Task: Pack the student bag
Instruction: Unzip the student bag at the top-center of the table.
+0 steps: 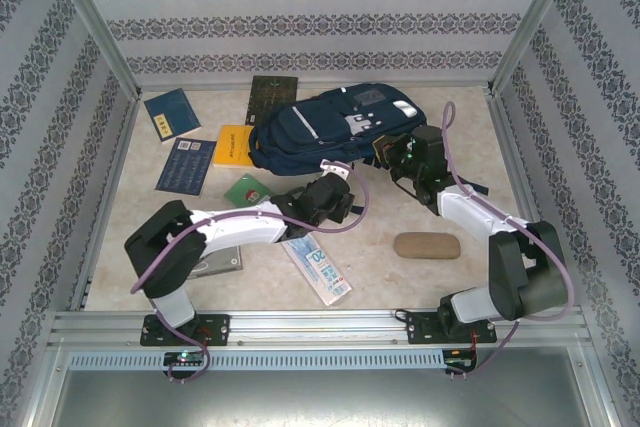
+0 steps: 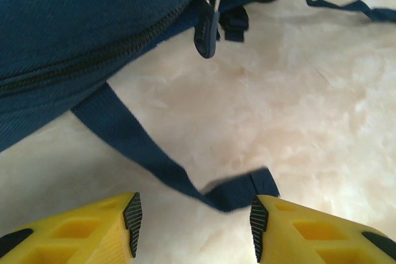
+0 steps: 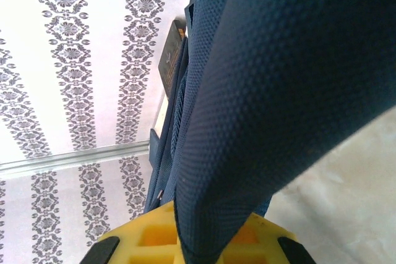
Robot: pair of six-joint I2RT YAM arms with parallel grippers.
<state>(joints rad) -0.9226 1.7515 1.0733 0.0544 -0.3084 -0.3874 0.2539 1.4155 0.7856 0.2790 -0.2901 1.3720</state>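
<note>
Weave, coarse and navy, was seen over the whole bag (image 1: 320, 127), which was laid bulging and rounded against the middle of the table's (image 1: 400, 282) far edge, pale patches near its top. A thick fold of that pebbled cloth was clenched between the yellow fingers of the right gripper (image 3: 198, 248), at the bag's right side.

The left gripper (image 2: 195, 214) was held released just off the bag's near side, its hollow-ribbed yellow fingers tipped with black pads (image 2: 132, 216), and nothing was gripped between them. A flat woven strap (image 2: 142, 153) was trailed from under the bag across the pale marbled surface, its doubled end lying just ahead of the gap. A closed zip was run along the bag's seam, and a dark teardrop pull (image 2: 207, 26) was hung from a small metal ring.

Thin flat books were spread towards the far left corner: two blue (image 1: 172, 112) and one yellow (image 1: 233, 145). A smooth tan oblong pouch (image 1: 427, 245) was set right of centre, and a long blue-and-white packet (image 1: 318, 267) was laid slantwise by the near edge.
</note>
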